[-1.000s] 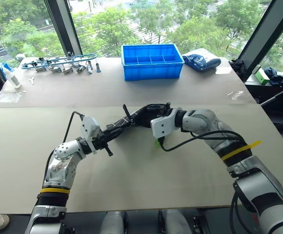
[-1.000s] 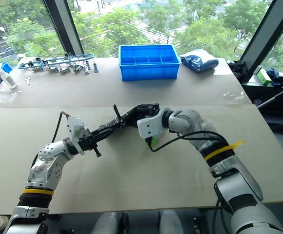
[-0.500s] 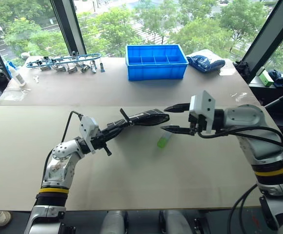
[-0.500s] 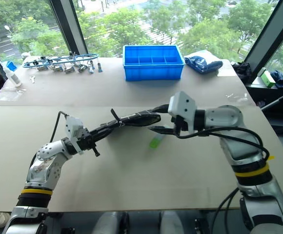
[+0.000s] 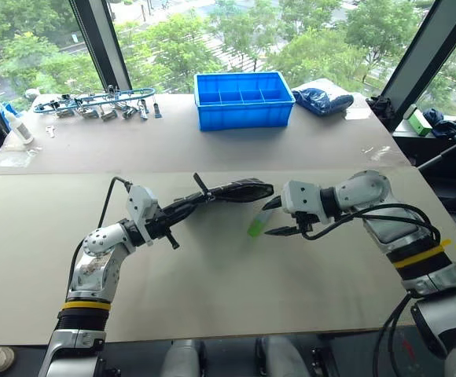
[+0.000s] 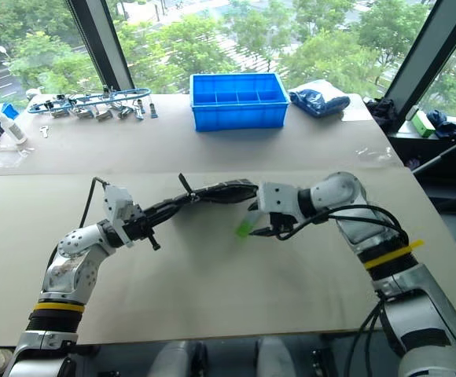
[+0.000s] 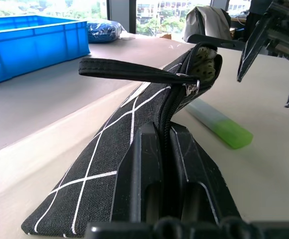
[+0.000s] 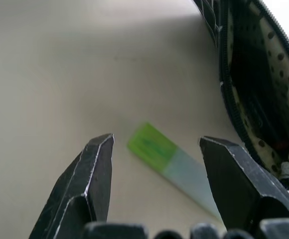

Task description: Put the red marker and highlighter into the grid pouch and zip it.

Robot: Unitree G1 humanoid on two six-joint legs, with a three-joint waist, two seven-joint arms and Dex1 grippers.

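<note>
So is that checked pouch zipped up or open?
Open. The grid pouch gapes at its far end, showing the dotted lining. The left gripper holds it by the other end; the highlighter lies outside.

Lighting, as I see it: bright daylight from the windows (image 5: pixel 236 31) ahead; bench (image 5: pixel 212 283) evenly lit, shadows soft. Mild glare on the glass. Head views sharp, slight bowing at edges. Right wrist view: near black fingers (image 8: pixel 92 184) soft-focused.

I see the grid pouch (image 7: pixel 134 129) as matt woven black cloth, its lining pale and dotted. The highlighter (image 7: pixel 219 124) looks like smooth translucent plastic, the blue bin (image 5: pixel 244 98) glossy plastic, the surface (image 5: pixel 212 290) matt beige.
</note>
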